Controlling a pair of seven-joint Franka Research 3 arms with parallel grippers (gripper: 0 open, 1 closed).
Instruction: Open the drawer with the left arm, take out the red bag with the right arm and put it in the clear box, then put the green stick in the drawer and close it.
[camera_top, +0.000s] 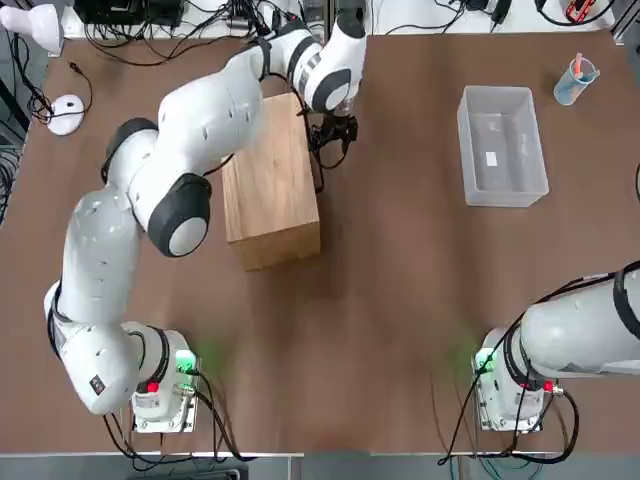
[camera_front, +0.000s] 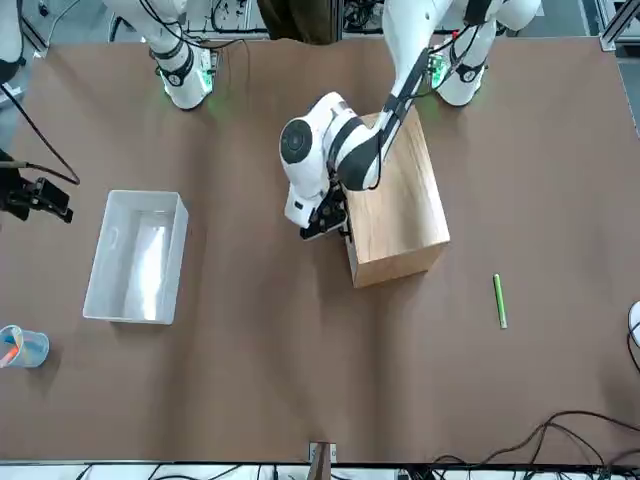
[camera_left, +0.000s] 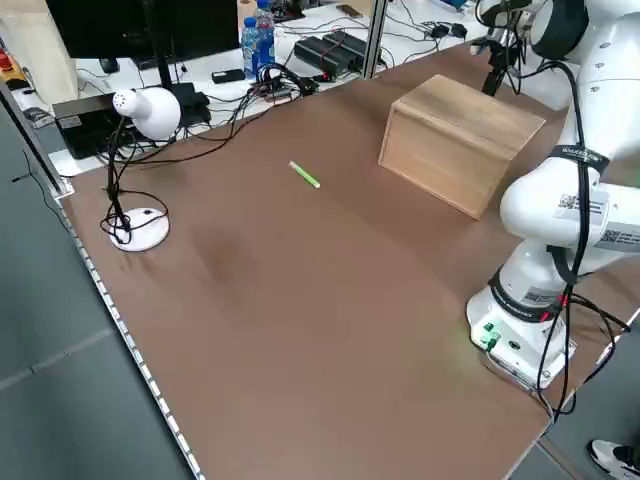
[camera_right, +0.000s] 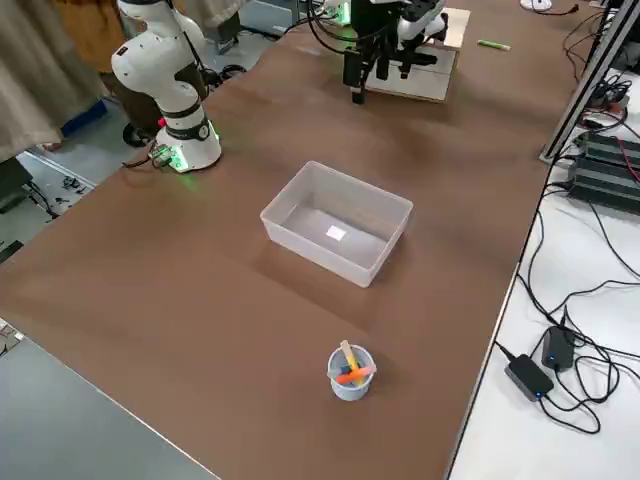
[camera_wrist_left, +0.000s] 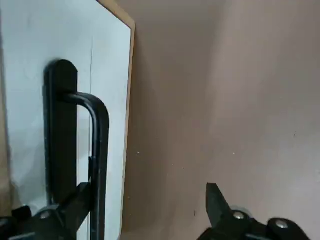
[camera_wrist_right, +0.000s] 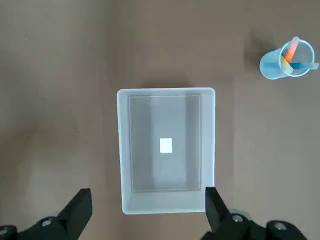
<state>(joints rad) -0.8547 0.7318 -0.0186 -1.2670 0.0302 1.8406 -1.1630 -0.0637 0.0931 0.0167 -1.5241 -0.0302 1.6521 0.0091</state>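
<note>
Dark bar handle (camera_wrist_left: 75, 145) on the shut drawer (camera_wrist_left: 60, 100) sits just inside one finger of the left gripper (camera_wrist_left: 145, 220), whose jaws stand spread and empty. Judged risk: closing off-centre could slip off the bar. In the top view the handle lies at 9 o'clock of the gripper. The right gripper (camera_wrist_right: 147, 215) hovers spread above the clear box (camera_wrist_right: 125, 150).

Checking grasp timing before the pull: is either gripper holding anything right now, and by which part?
Nothing is held. The left gripper has open jaws straddling the drawer's handle, not yet clamped. The right gripper hangs open above the clear box.
</note>
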